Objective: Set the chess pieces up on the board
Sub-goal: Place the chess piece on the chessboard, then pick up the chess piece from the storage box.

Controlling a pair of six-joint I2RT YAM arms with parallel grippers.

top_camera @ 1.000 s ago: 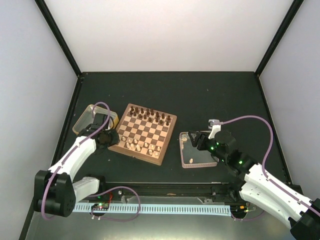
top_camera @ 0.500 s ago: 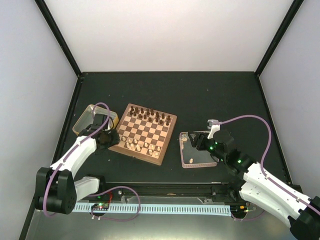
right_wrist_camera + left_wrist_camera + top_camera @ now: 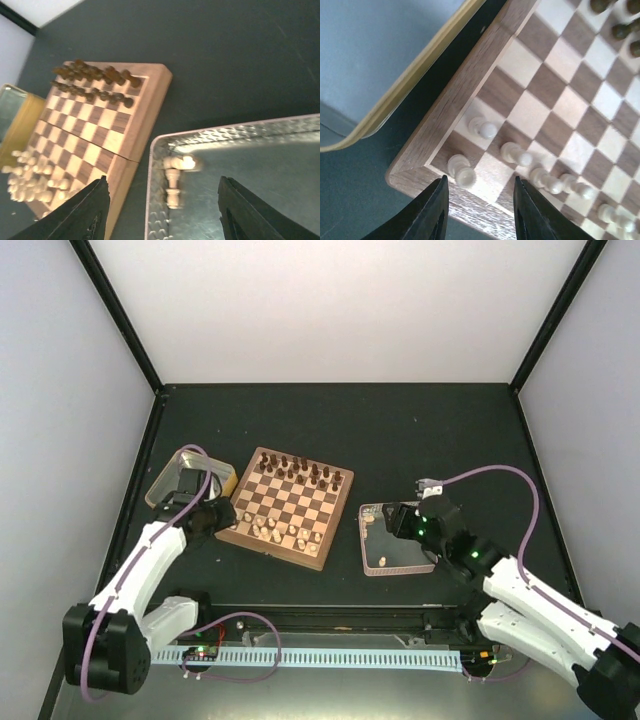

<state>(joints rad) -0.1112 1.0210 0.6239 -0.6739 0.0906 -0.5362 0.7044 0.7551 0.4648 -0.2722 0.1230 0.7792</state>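
Note:
The board [image 3: 290, 506] lies left of centre, and it also shows in the left wrist view [image 3: 455, 95] and the right wrist view [image 3: 131, 131]. Dark chessmen [image 3: 300, 471] fill its far rows. Several pale chess pieces [image 3: 285, 530] stand in its near rows. My left gripper [image 3: 212, 516] is open and empty at the board's near left corner, just above a pale corner piece [image 3: 460, 170]. My right gripper [image 3: 396, 521] is open and empty over the clear tray [image 3: 392, 562]. Two pale pieces [image 3: 178, 162] [image 3: 173, 188] lie in the tray's corner, between the open fingers.
A yellow-rimmed tin [image 3: 176, 476] sits left of the board, close to my left arm; its rim [image 3: 415, 75] shows in the left wrist view. The table is black, with walls on three sides. A cable rail runs along the near edge.
My left arm has risen a little, its gripper still at the board's corner. My right gripper has shifted slightly over the tray's left end.

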